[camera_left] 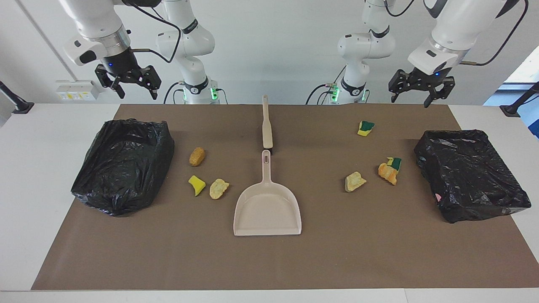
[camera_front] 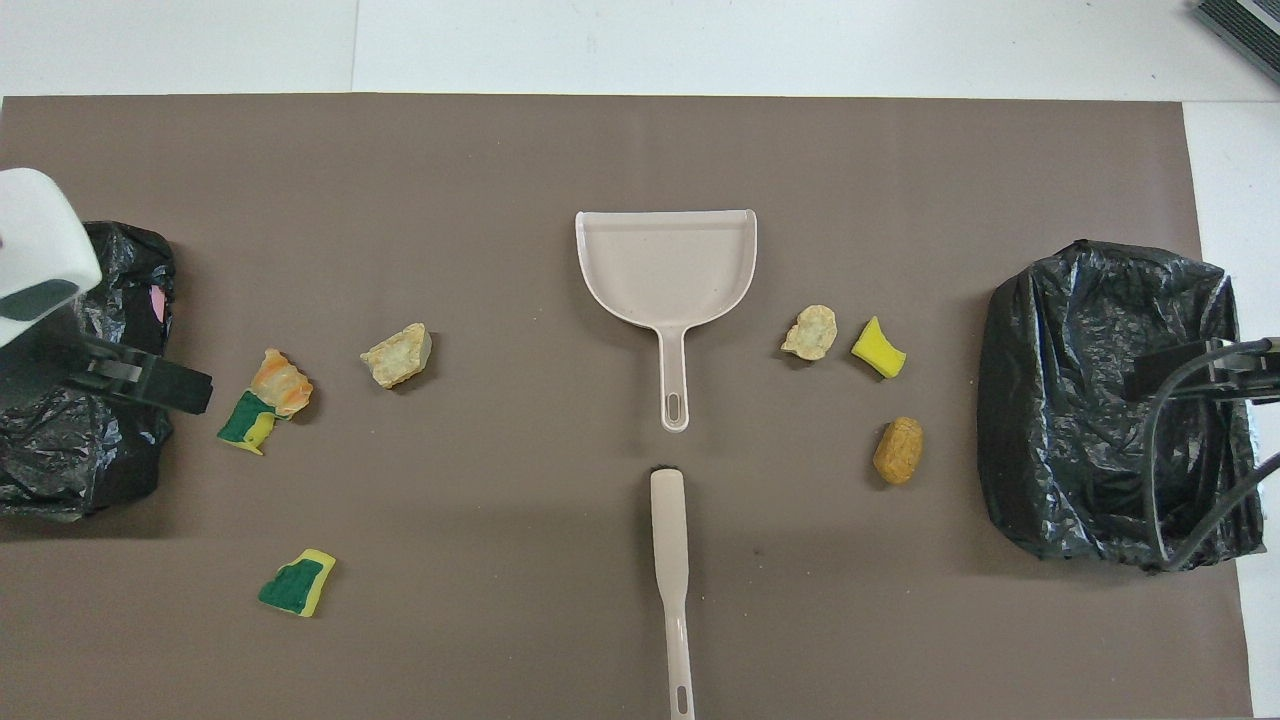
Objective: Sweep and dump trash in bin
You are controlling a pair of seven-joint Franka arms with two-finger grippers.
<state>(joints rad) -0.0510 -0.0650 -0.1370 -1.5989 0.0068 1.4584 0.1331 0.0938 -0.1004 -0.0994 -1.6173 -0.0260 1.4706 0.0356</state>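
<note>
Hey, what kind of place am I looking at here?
Probably a robotics lab's test bench: a white table under a brown mat, staged dustpan, foam scraps and bag-lined bins.

Both claws hang open and empty above the scattered trash (camera_left: 355,181)
</note>
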